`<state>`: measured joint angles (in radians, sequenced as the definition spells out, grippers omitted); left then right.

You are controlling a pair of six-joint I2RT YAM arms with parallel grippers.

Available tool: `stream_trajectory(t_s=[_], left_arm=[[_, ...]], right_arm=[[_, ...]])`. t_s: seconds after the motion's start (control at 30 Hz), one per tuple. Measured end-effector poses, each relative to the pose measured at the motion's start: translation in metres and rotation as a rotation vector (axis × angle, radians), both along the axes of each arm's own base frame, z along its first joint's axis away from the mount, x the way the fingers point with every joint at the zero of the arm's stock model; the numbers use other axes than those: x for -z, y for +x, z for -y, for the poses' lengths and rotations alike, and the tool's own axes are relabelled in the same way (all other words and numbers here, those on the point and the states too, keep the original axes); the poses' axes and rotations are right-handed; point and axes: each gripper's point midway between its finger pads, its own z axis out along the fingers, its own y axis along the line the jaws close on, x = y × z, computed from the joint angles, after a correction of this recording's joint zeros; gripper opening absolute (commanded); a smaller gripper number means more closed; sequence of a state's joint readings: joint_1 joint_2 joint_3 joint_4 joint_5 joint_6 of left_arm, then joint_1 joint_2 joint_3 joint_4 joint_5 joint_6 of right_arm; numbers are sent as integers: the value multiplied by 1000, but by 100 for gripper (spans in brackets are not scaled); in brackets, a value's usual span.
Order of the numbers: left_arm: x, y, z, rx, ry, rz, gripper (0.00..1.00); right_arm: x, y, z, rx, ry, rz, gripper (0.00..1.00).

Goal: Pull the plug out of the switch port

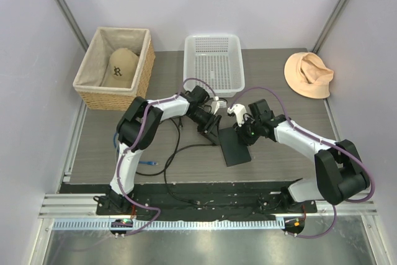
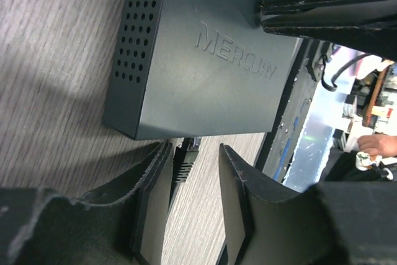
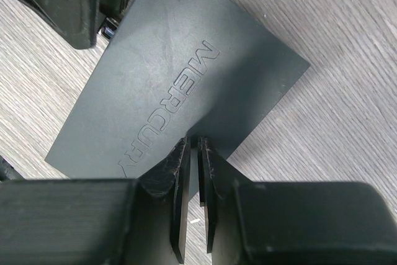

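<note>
A flat black box (image 1: 237, 148) marked MERCURY is seen lying near the middle of the bench (image 1: 291, 172). The plug (image 2: 185, 161) is seated at the box's long edge, toward 9 o'clock in the top view. The switch port itself is hidden behind it. The left tool (image 2: 194, 152) is held released, its jaws spread to either side of the plug. No contact between its pads (image 2: 154, 198) and the plug can be made out. The right tool (image 3: 193, 143) is set at the box's 1 o'clock edge with its jaws drawn almost together, only a thin slit left between them, and nothing is seen grasped there. A wicker basket (image 1: 144, 74) is placed at 10 o'clock on the bench, a white crate (image 1: 214, 60) at 12 o'clock and a hat (image 1: 308, 74) at 2 o'clock.
</note>
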<state>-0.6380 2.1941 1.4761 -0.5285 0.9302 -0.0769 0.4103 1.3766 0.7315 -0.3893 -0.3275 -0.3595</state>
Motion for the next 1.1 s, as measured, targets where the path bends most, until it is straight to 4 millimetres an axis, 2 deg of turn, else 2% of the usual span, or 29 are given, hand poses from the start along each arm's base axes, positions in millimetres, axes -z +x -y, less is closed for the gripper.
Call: stream_trajectory(t_s=[0.13,0.4,0.5,0.6,1.1], left_arm=[[2,1,1,-4,23,16,31],[5,2,2,-9,45,31,21],[6,1,3,-9,49,29,14],[6,0,3,-10,53,28,0],[6,1,1,3,63,42,0]], right_arm=[[0,1,0,0,1,1,18],[0,1,-1,0,1,3,18],[0,1,-1,0,2,3,18],[0,2,-1,0,2,6,18],[0,3,-1,-1,3,8,18]])
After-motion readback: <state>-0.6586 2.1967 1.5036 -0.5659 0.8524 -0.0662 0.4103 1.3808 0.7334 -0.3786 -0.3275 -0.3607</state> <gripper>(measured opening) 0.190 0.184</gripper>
